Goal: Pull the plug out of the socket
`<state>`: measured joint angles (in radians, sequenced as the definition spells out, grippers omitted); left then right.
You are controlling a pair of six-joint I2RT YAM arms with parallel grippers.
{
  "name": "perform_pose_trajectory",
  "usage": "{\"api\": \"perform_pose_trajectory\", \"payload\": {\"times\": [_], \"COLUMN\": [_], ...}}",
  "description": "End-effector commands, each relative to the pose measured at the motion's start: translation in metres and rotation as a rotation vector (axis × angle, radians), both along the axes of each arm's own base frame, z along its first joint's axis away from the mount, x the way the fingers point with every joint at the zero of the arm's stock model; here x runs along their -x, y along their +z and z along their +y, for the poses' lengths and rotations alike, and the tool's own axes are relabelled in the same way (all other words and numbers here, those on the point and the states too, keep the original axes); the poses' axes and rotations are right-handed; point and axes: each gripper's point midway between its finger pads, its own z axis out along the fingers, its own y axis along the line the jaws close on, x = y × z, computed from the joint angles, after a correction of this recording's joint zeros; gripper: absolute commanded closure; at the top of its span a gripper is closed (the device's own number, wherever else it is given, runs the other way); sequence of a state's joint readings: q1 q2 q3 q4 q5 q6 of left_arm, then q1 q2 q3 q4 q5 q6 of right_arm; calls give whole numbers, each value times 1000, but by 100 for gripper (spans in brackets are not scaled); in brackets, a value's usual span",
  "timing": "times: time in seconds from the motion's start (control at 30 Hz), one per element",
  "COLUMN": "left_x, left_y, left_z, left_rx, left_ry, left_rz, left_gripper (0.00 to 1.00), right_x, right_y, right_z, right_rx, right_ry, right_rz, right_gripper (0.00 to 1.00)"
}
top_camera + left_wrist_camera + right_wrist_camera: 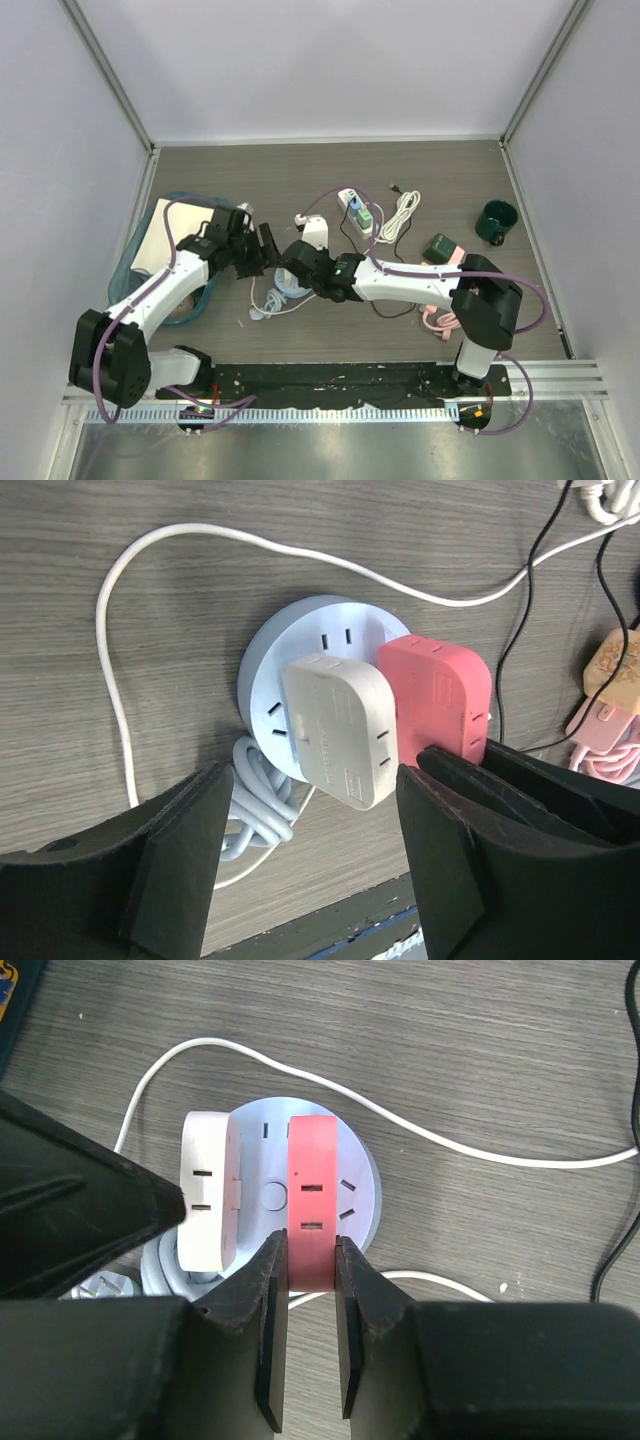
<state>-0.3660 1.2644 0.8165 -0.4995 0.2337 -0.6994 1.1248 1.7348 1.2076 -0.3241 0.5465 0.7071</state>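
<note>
A round pale-blue socket (300,640) lies flat on the wooden table with a beige plug (335,730) and a red plug (435,695) seated in it. In the right wrist view my right gripper (312,1260) is shut on the near end of the red plug (312,1195), with the white-beige plug (205,1205) to its left on the socket (355,1165). My left gripper (310,870) is open and empty, its fingers (180,850) straddling the near side of the beige plug without touching it. From above, both grippers (262,247) (300,262) meet over the socket (288,288).
The socket's white cable (110,660) loops over the table to the left. A white power strip (355,208), a coiled white cable (404,214), a green mug (496,222), a green adapter (439,247) and pink cables (437,320) lie to the right. A blue-rimmed bag (150,245) lies at the left.
</note>
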Motion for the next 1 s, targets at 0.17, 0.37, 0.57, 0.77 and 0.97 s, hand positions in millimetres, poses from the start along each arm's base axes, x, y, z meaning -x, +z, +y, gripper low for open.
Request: {"api": "perform_pose_trajectory", "payload": {"times": [0.17,0.37,0.57,0.77,0.97], "left_x": [-2,4,18,20,21], "left_y": [18,20,34,50,39], "left_z": [-10,-7,-2,-17,-28], "left_rx": [-55,-36,68,277,382], "left_ry": [-80,-23,88,131,117], "left_rz": [-83,-83,-137,-227,-254], "left_gripper": [32,44,29,22,20], "right_x": [-10,-14,-20,-31,-38], "right_y": [42,39,47,75,100], "right_z": [-9,-20,-26,-19,-12], "right_rx": [-95,-91,-155,-288,-395], "right_ry": [-119,-193,-309,-386,-433], "right_rz": [-96,-110,-128,-148,-158], "right_gripper": [99,99,99,99,99]}}
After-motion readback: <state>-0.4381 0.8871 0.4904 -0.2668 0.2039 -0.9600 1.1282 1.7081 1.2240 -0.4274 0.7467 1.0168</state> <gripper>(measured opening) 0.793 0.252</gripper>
